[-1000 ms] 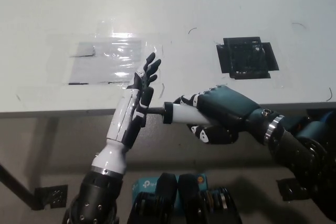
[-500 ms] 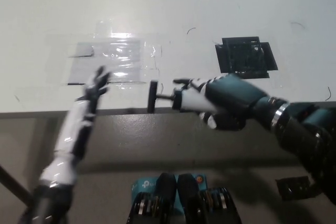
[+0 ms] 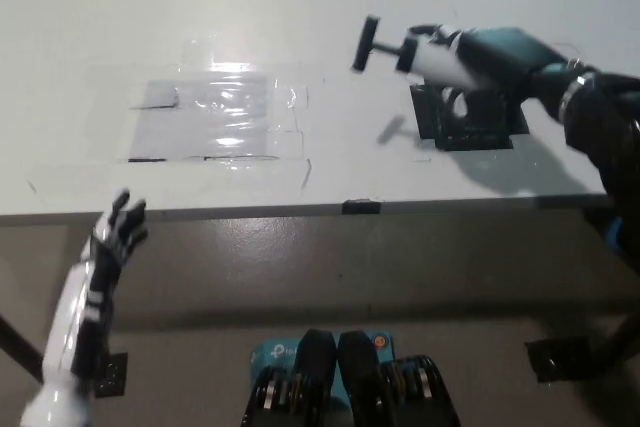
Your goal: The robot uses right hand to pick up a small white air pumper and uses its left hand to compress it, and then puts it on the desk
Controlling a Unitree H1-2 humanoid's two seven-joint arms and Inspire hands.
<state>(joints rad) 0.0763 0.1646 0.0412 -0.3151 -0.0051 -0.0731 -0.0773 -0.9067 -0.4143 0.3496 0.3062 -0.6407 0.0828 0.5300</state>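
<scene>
Right hand (image 3: pixel 480 62) grips air pumper (image 3: pixel 415 52) above desk (image 3: pixel 330 147) — left hand (image 3: pixel 112 237) off its edge

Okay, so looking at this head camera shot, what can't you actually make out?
- Right hand: motion blur smears its fingers around the air pumper, so the exact grip is unclear.
- Whether the air pumper touches the desk or hangs above it: one steep view, though a shadow suggests a gap.
- Black patch: partly covered by the right hand.
- Left hand: blurred; its arm is cut by the bottom edge.
</scene>
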